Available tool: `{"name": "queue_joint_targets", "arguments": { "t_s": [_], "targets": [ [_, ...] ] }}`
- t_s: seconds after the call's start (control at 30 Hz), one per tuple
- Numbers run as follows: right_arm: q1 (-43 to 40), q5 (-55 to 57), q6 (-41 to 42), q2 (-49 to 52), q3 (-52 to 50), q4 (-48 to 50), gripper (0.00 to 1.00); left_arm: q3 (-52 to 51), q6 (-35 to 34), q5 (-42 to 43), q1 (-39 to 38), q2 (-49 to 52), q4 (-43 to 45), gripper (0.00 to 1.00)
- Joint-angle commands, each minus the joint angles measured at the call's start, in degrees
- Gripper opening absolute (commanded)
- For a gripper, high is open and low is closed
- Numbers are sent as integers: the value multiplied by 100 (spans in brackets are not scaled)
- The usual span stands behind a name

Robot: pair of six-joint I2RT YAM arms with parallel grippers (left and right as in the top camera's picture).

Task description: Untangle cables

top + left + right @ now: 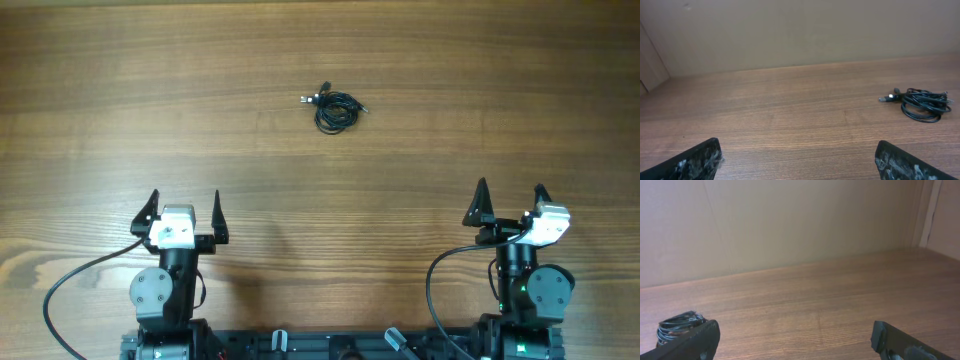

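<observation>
The cables (336,110) are thin black wires wound into one small bundle on the wooden table, far centre, with a small plug sticking out to the left. The bundle shows at the right of the left wrist view (922,102) and at the lower left of the right wrist view (677,325), partly behind a finger. My left gripper (185,210) is open and empty near the front left, far from the bundle. My right gripper (511,200) is open and empty near the front right.
The wooden table (320,200) ends at a plain beige wall (800,30) behind the bundle. Thicker black arm cables (70,290) loop beside the arm bases at the front edge.
</observation>
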Motion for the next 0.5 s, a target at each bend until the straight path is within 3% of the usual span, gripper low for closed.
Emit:
{"name": "queue_joint_targets", "arguments": {
  "t_s": [0.0, 0.47],
  "targets": [
    [11, -92, -105, 435, -13, 9, 100, -35, 66, 26, -22, 527, -11, 100],
    [238, -92, -101, 433, -13, 9, 100, -35, 66, 26, -22, 527, -11, 100]
  ]
}}
